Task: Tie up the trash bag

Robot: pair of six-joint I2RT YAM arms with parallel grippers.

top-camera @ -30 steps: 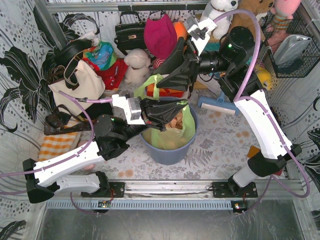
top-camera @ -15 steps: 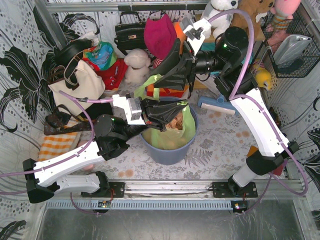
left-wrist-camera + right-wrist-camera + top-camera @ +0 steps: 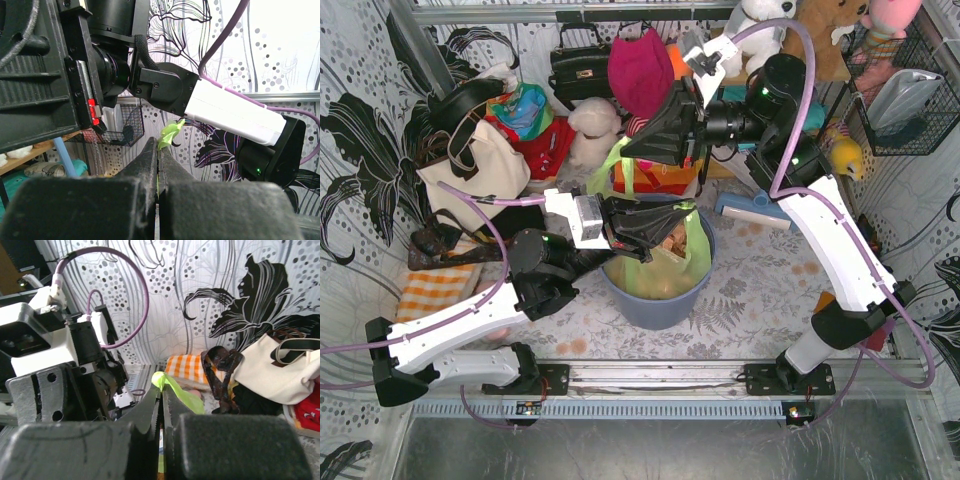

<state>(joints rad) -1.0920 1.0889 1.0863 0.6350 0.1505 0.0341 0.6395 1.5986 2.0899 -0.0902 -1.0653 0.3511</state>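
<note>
Clutter: cream tote (image 3: 485,165) at ten o'clock of blue bin (image 3: 650,305).
Left gripper (image 3: 692,208): I see it clamped on trash bag (image 3: 670,270) rim.
Right gripper (image 3: 628,150): pinching its raised flap.

Translucent lime trash bag (image 3: 675,272) inside blue bin (image 3: 655,305) (corners seemingly upraised)

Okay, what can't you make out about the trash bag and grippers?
Top view: mouth of the trash bag, covered by the left gripper; any knot unknowable.
Left wrist view: bag body, cut off below the fingers.
Right wrist view: plastic pinched in the right gripper, hidden by its fingers.
</note>
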